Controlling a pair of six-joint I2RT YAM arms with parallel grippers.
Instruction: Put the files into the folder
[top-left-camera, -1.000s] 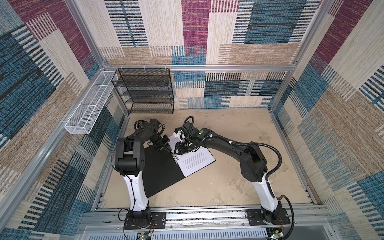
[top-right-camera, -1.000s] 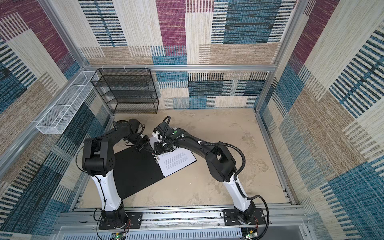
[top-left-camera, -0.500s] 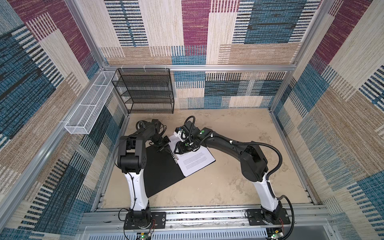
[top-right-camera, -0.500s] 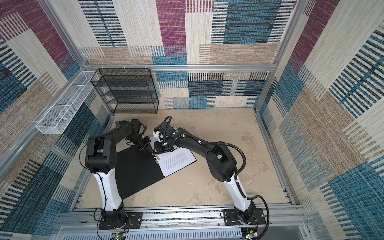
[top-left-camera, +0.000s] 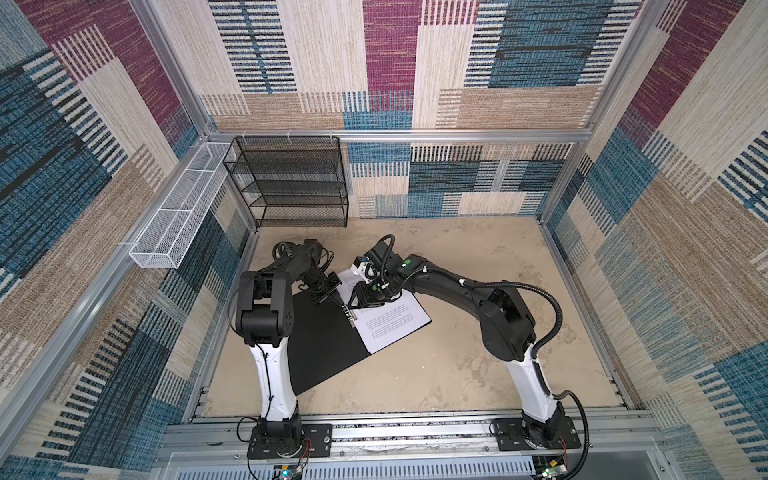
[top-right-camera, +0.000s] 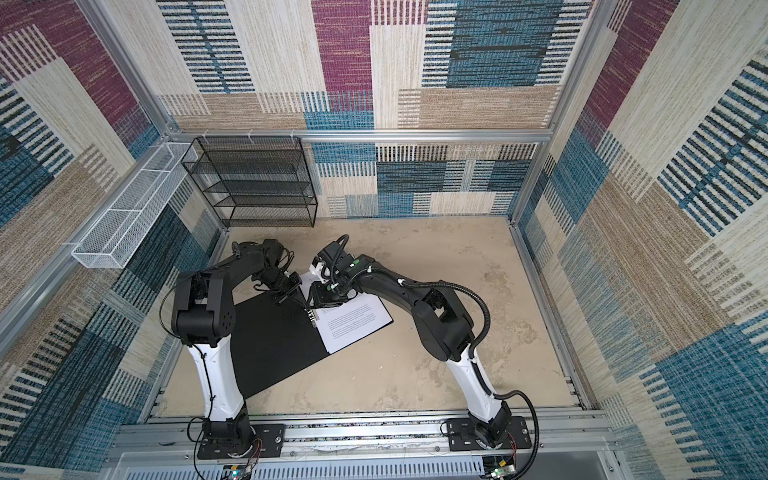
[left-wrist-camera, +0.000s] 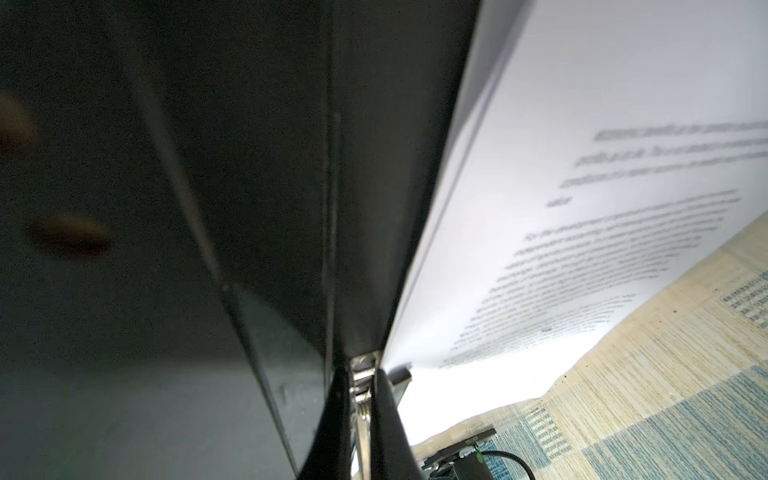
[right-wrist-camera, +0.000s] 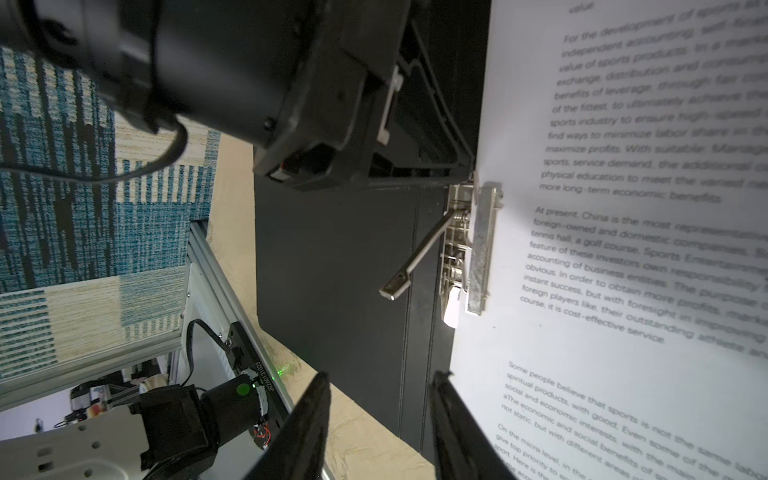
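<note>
Grip change: left fingers (left-wrist-camera: 388, 424) newly clenched on clip bar (right-wrist-camera: 480, 249) (right fingers (right-wrist-camera: 307, 428) parted, over files (right-wrist-camera: 623, 291)).

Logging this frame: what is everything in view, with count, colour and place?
folder: one, black inside, lying open on the table, left of centre.
files: stack of white printed sheets, count unclear, on the folder's right half.
metal clip: one, silver, by the folder's spine, bar over the sheets' edge, lever swung out.
wire rack: one, black mesh, against the back wall.
mesh basket: one, white, on the left wall rail.
table: one, beige.
left gripper: one, black, shut, tips at the clip's end.
right gripper: one, black, open, empty, over the sheets by the clip.
</note>
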